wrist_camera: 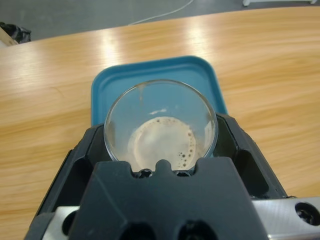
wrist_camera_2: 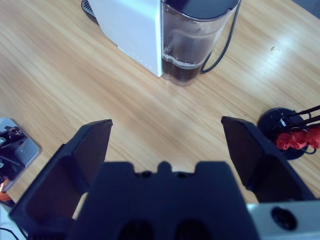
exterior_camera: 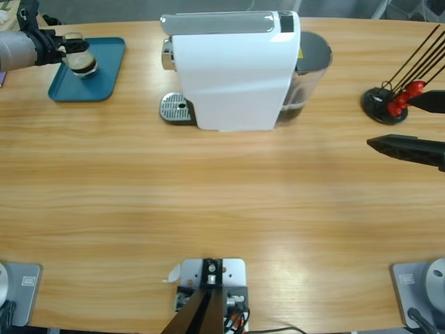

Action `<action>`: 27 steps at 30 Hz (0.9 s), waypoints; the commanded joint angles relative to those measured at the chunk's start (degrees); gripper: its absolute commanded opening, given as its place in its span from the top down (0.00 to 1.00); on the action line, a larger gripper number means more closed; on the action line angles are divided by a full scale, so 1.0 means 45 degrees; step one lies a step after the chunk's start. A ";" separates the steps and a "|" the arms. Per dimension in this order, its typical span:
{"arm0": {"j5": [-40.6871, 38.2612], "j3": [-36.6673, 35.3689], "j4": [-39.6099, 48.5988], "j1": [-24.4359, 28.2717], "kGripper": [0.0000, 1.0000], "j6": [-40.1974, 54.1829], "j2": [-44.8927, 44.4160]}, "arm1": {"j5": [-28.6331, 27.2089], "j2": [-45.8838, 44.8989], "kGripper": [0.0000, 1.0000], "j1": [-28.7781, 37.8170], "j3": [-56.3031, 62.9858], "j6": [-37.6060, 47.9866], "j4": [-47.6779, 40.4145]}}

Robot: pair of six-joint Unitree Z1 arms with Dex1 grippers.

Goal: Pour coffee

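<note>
— What's the coffee (wrist_camera: pixel 162 142) look like from where you're standing?

— Not much of it. Thin dark brown pool at the bottom of a clear glass (wrist_camera: pixel 160 122), pale tan foam on top w/ a ring of small bubbles near the edge. Inner wall of the glass has a brown drip mark near the rim.

— And where's the glass?

— Right between the jaws of the left gripper (wrist_camera: pixel 161 145), which are pinching it on both sides. Glass sits upright, mouth facing the wrist cam. Straight beyond the gripper is a teal tray (wrist_camera: pixel 150 75) w/ rounded corners; from above, the glass (exterior_camera: pixel 81 59) is over the tray. Can't tell if it's resting on it or held just above.

— Right side?

— Right gripper (wrist_camera_2: pixel 167 145) has its jaws spread wide, nothing between them, over bare wooden table (exterior_camera: pixel 222 202). Ahead of it and a bit to its left is the white coffee machine (exterior_camera: pixel 233 69) w/ its clear water tank (wrist_camera_2: pixel 192 45) at the back, dark cable curling off behind. Just off to the gripper's right, a black round stand (wrist_camera_2: pixel 282 132) w/ thin black rods and a red bit (wrist_camera_2: pixel 297 139) at the base. Both arms well apart, machine between them.
</note>
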 commanded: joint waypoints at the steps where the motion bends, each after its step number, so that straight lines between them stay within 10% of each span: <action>1: 0.0190 -0.0093 -0.0213 0.0170 0.97 -0.0028 0.0909 | 0.0141 0.0311 0.02 0.0126 0.0517 -0.0129 -0.0101; 5: 0.0221 -0.0093 -0.0241 0.0244 0.95 0.0019 0.1007 | 0.0122 0.0272 0.01 0.0130 0.0537 -0.0129 -0.0120; 7: 0.0210 -0.0093 -0.0284 0.0240 0.34 0.0062 0.0941 | 0.0094 0.0245 0.00 0.0130 0.0537 -0.0129 -0.0120; 9: 0.0194 0.0008 -0.0405 0.0146 0.05 0.0222 0.0792 | -0.0011 0.0135 0.00 0.0130 0.0548 -0.0129 -0.0120; 20: 0.0237 0.1403 0.0330 -0.0088 0.01 0.0780 -0.2005 | -0.0359 -0.0345 0.00 0.0130 0.0654 -0.0090 -0.0190; 27: 0.0983 0.1086 0.6420 -0.0186 0.00 0.0015 -0.5669 | -0.0546 -0.0568 0.00 0.0130 0.0634 -0.0090 -0.0155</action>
